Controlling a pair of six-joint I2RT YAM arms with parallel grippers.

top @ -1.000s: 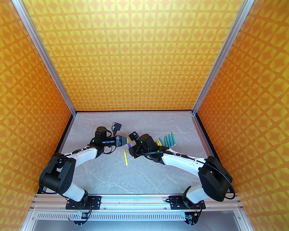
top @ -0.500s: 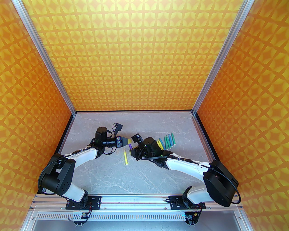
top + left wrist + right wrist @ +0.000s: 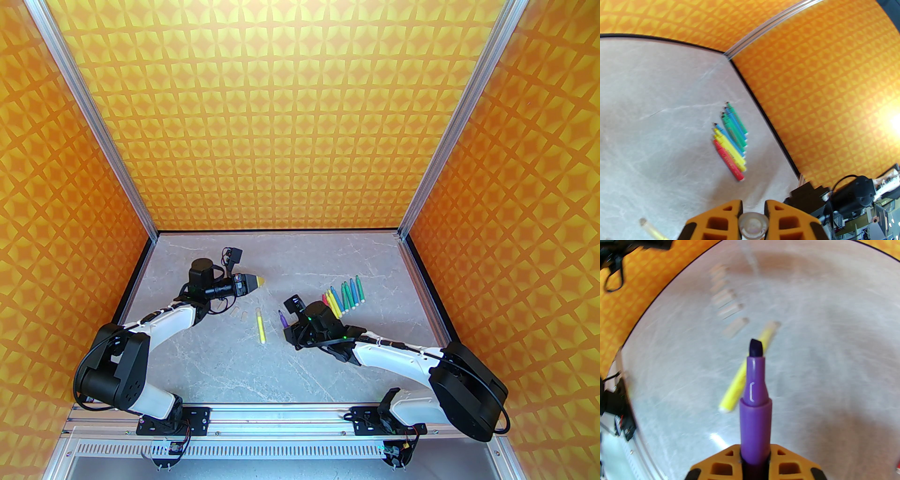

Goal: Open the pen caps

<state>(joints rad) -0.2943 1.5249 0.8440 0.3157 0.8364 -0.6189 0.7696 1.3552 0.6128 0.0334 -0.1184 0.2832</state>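
My right gripper (image 3: 286,326) (image 3: 755,452) is shut on a purple pen (image 3: 282,318) (image 3: 755,408); the pen's dark tip is bare and points away from the wrist. Up and to the left, my left gripper (image 3: 259,280) (image 3: 753,208) is shut on a clear pen cap (image 3: 753,226), apart from the purple pen. Between the arms a yellow pen (image 3: 261,328) (image 3: 737,386) lies on the table with a clear cap on its far end (image 3: 774,324). Several loose caps (image 3: 239,313) (image 3: 727,295) lie in a row left of it.
A fan of uncapped pens (image 3: 344,295) (image 3: 731,138) in red, yellow, blue and green lies at the right of the marble table (image 3: 328,262), just beyond the right wrist. Orange patterned walls enclose the table on three sides.
The grippers have drawn apart: the left moved back and left with the cap, the right pulled toward the near right with the purple pen, whose tip is now bare.
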